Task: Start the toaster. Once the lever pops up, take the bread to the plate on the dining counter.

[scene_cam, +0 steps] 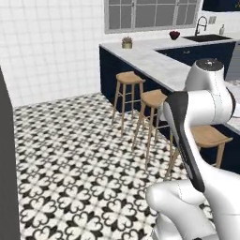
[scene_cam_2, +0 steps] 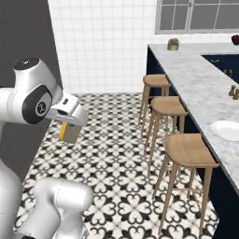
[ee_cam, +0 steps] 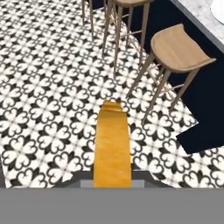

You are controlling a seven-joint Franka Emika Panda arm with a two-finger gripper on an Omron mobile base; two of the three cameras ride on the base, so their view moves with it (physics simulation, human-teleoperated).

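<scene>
A: What is held in the pincer?

B: The bread is clamped between the 2 fingers. In the hand view its golden-orange crust edge is seen running straight out from the pincer, so the slice's long axis is carried along the pincer's own line, over the patterned floor.

A: And where is the plate taken to lie from the pincer?

B: The plate is seen on the dining bench, well apart from the pincer and off to its far side, beyond the stools. In the hand view only a white sliver of it is caught at the upper right corner, ahead and to the right of the crust.

A: What stands between them?

B: The nearest stool is placed just before the bench's navy base, ahead and right of the pincer. 2 more stools are lined up further along the same side.

A: So how is the step judged?

B: The carry is judged to be under way, with the placing not yet done. A swing or drive toward the right of the pincer is thought to be called for, with the slice lifted above the bench edge and kept clear of the stool seats. A knock against the bench lip is the risk to be watched.
</scene>
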